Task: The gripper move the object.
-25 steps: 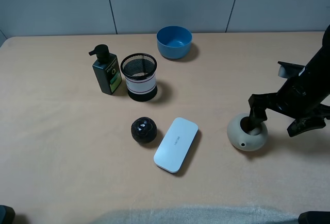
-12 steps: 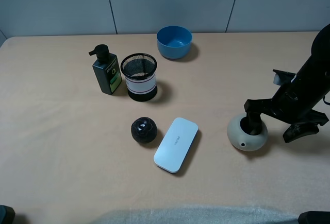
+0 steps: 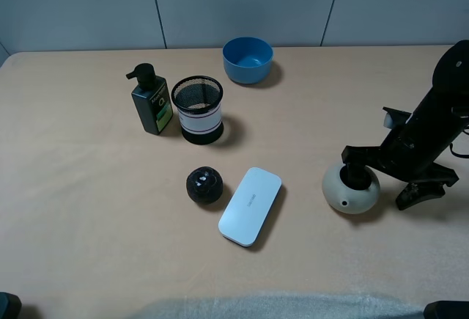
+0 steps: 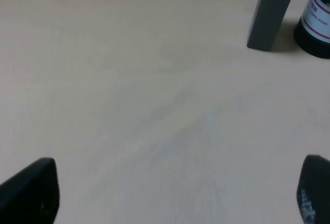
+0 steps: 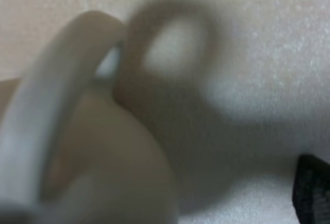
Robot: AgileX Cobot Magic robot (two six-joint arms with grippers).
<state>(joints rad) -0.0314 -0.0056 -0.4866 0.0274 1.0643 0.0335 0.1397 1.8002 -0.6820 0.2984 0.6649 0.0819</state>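
Left hand (image 4: 170, 195) hangs wide open over the surface (image 4: 129, 105), nowhere near. Pot (image 3: 350, 194) sits right of centre, and the right hand (image 3: 385, 187) straddles its wall: one finger in the top hole, one outside, not squeezed yet.

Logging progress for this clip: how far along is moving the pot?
Done: the right end effector is at the pot, one finger inside its top hole. In hand: the grasp; jaws stand wide, not closed on the wall. Left: closing, lifting, moving; the pot rests on the table.
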